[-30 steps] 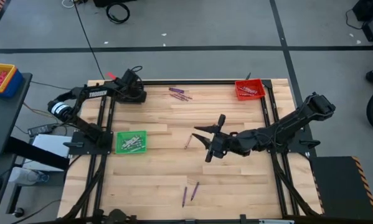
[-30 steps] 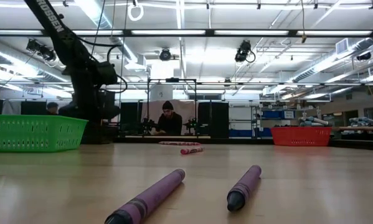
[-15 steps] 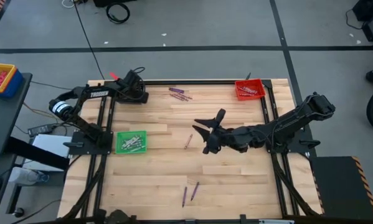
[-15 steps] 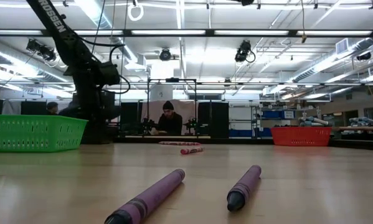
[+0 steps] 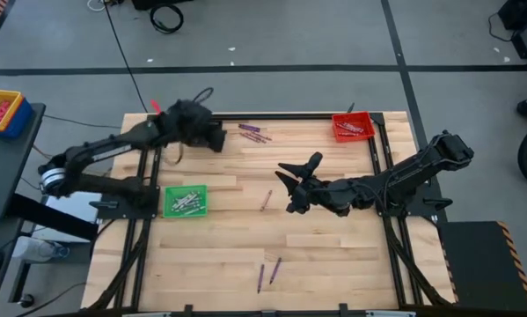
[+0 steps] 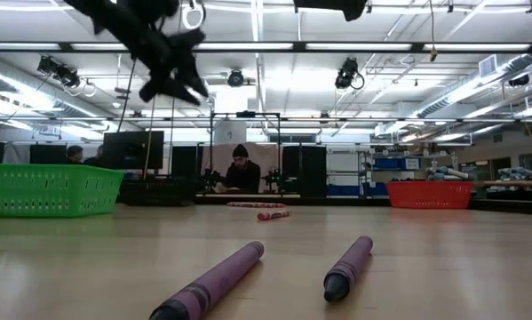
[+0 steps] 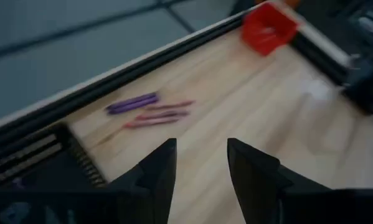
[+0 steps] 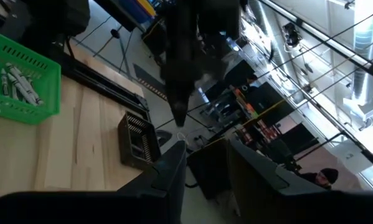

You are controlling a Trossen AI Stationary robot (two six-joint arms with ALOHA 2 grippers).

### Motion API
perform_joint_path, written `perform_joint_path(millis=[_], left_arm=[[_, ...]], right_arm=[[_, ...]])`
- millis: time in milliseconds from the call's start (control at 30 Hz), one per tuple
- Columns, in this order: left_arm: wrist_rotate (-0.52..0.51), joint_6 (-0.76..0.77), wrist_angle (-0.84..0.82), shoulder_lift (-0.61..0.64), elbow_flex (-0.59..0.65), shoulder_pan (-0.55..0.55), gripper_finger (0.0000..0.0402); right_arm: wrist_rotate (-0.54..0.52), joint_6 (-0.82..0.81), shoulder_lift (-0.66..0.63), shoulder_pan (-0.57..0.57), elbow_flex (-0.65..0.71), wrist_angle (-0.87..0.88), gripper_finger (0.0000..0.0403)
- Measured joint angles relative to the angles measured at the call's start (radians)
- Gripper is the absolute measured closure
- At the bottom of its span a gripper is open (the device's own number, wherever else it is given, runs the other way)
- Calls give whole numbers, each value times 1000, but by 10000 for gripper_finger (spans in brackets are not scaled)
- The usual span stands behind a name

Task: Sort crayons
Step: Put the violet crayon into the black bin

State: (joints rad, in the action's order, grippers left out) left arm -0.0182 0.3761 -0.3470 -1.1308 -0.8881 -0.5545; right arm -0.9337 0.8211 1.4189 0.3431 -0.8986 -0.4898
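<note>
Crayons lie loose on the wooden table: a purple and pinkish cluster at the far edge, one single crayon mid-table, and two purple crayons near the front edge. Pale crayons lie in the green bin, red ones in the red bin. My left gripper hangs open high over the far left corner, left of the far cluster, with nothing between its fingers. My right gripper hovers open above mid-table, right of the single crayon, also with nothing in it.
Black frame rails run along the table's left and right sides. A yellow and blue bin sits on a side stand off the table's left. In the low view, a person is seated in the room beyond.
My left gripper has risen well above the far left corner, swung toward the table's right and tipped up from pointing steeply down. My right gripper has rolled a little about its wrist while staying in place. No crayon has moved.
</note>
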Motion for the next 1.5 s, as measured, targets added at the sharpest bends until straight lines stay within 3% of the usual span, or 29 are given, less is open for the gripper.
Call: perform_joint_path(millis=[133, 267, 467, 633, 833, 1133, 1367, 1500], left_arm=[[-115, 44, -25, 58, 0, 199, 246], [-184, 129, 4, 29, 40, 441, 246], [-262, 186, 273, -137, 88, 781, 246], [-361, 235, 502, -291, 87, 965, 246], [-428, 309, 583, -459, 61, 1112, 254], [-454, 344, 573, -733, -181, 1195, 268], [-459, 471, 376, -823, -279, 1201, 269], [-487, 481, 378, -833, -292, 1217, 269]], right_arm=[[-1, -47, 0, 5, 0, 3, 280], [-17, -63, 0, 45, 0, 13, 280], [-46, -85, 0, 154, 1, -5, 280], [-45, -92, 0, 263, 1, -34, 280], [-79, -115, 0, 407, 1, -41, 280], [-119, -176, 0, 573, 1, -65, 280], [-120, -227, 2, 630, 1, -75, 280], [-120, -228, 2, 639, 1, -75, 280]])
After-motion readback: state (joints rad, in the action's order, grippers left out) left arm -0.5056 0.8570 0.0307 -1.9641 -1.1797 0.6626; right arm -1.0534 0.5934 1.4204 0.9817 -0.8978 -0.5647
